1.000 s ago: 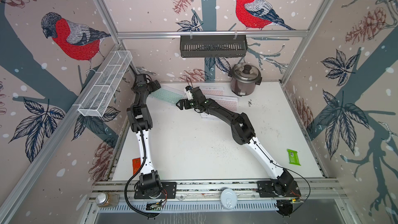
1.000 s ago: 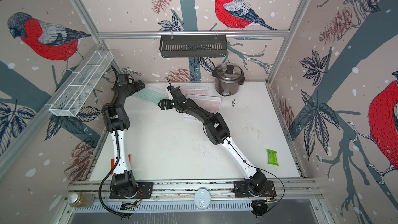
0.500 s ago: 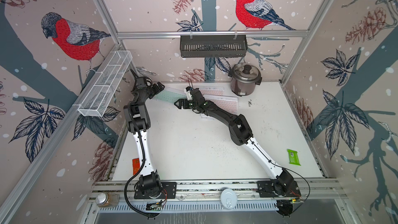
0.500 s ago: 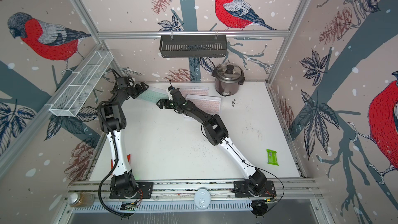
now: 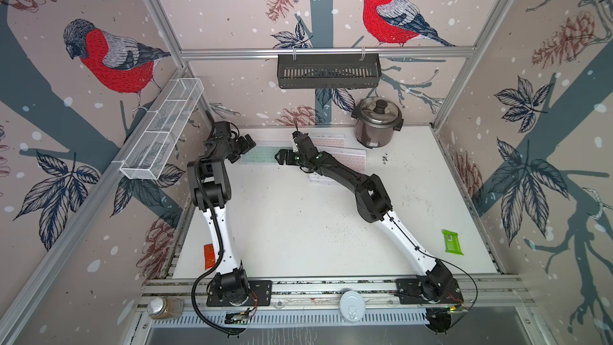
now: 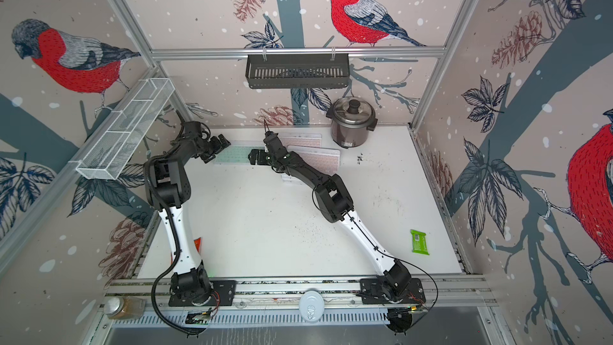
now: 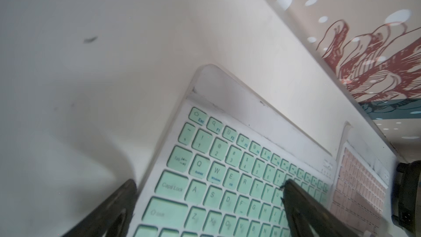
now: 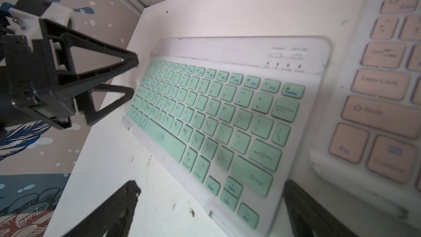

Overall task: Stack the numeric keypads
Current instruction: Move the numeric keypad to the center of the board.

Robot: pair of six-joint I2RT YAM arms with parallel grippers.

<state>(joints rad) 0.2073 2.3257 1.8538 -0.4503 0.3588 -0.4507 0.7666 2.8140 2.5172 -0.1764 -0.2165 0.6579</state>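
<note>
The numeric keypads [image 5: 353,159] lie flat on the white table [image 5: 298,227], all to the left of the rice cooker [image 5: 376,124]. Two pink keypads [image 6: 303,141] sit just beside the cooker, partly under my right arm. The mint-green keypad [image 8: 216,115] lies farther from the cooker, just beyond the pink ones. My left gripper [image 7: 207,185] has its jaws apart and straddles the mint-green keypad's end farthest from the cooker. My right gripper [image 8: 210,185] is spread wide at the end nearer the cooker. I cannot tell whether either touches it. A green packet [image 5: 451,242] lies well apart from the cooker.
</note>
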